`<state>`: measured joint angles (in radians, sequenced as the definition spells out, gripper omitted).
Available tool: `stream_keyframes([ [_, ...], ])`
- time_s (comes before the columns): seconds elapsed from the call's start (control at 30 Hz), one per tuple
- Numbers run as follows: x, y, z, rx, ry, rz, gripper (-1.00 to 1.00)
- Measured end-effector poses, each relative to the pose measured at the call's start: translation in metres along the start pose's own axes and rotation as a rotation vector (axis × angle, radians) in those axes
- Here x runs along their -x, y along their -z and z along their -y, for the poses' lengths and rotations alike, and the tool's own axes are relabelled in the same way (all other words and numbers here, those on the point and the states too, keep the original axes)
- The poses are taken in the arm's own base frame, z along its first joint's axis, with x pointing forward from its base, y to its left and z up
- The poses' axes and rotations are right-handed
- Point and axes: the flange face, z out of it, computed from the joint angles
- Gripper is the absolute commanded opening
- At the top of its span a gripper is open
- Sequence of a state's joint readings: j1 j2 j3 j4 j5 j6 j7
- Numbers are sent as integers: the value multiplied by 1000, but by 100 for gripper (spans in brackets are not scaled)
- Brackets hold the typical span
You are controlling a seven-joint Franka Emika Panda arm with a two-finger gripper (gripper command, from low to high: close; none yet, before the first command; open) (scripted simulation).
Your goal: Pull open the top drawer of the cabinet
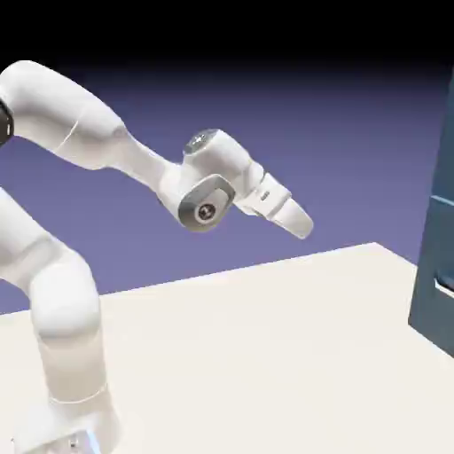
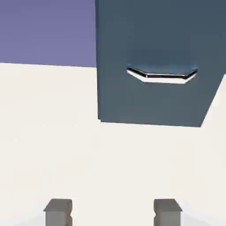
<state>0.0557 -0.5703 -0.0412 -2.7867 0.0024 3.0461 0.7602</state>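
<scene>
no writing, brand or label could be read on anything in either view. the gripper [image 2: 112, 212] had its two grey fingertips [image 2: 58, 211] set wide apart at the bottom of the hand view, with only bare table [image 2: 53, 132] showing between them; it held nothing and touched nothing. in the exterior view the gripper [image 1: 300, 219] hung in the air above the table, angled downward and toward the right. the cabinet [image 2: 159, 57] stood well apart from the gripper, ahead of it on the table, its dark slate-blue front filling the upper right of the hand view. a pale bar handle [image 2: 162, 75] sat across that front. in the exterior view only a strip of the cabinet [image 1: 436, 239] showed at the right edge. a pale seam between drawer fronts showed there, but the top drawer itself could not be made out.
</scene>
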Motion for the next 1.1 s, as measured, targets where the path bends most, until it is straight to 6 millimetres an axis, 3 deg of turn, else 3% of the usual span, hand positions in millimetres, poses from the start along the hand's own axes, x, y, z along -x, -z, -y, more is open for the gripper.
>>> stream_keyframes([
  [0.27,-58,32,44,-230,-225,-27,0],
  [0.57,-126,48,66,-432,-498,-15,0],
  [0.83,-182,38,71,-555,-744,13,0],
  [1.1,-228,7,69,-631,-974,37,0],
])
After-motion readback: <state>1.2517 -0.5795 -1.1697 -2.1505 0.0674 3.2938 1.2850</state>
